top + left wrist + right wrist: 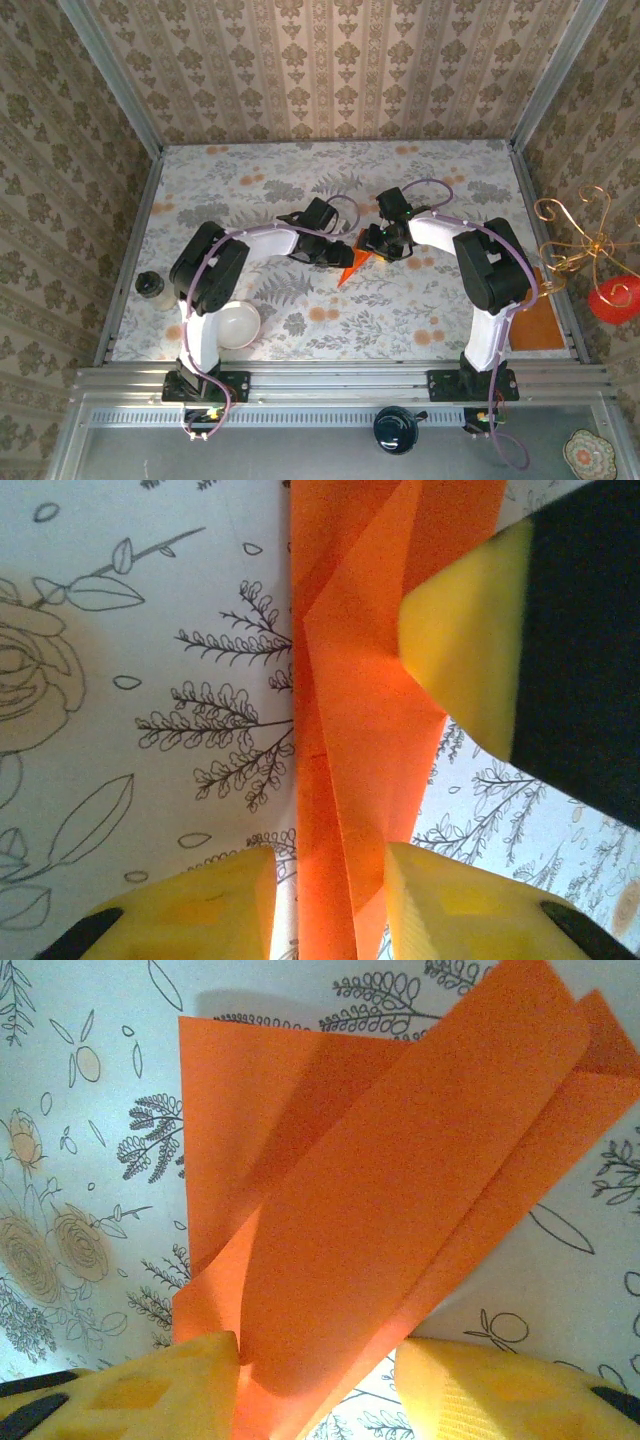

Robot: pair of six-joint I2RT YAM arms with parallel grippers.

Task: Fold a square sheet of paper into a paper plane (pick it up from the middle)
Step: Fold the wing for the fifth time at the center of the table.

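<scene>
Paper plane on bench. Left hand astride it, part-open, not gripping. Right hand part-open round it, grip unclear. Bowl well left of plane.

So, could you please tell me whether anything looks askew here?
Yes, the folded orange paper in the middle of the table looks untidy: its layers fan apart instead of lying flat together.

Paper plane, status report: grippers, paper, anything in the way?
Right gripper pinching the half-folded paper plane, down at the table. Left gripper open, straddling it. White bowl near-left, well apart.
</scene>
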